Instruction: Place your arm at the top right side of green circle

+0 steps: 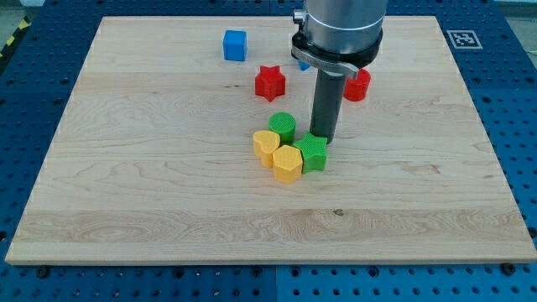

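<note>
The green circle [282, 127] is a short green cylinder near the board's middle. My tip [324, 138] is the lower end of the dark rod, just to the right of the green circle and a little lower in the view, a small gap away. It touches or nearly touches the top right edge of a green star [312, 153]. A yellow heart [266, 146] and a yellow hexagon [287, 164] crowd below the green circle.
A red star [270, 82] lies above the green circle. A red cylinder [358, 85] sits partly behind the arm at the right. A blue cube [235, 45] is near the view's top. The wooden board [126, 168] rests on a blue pegboard.
</note>
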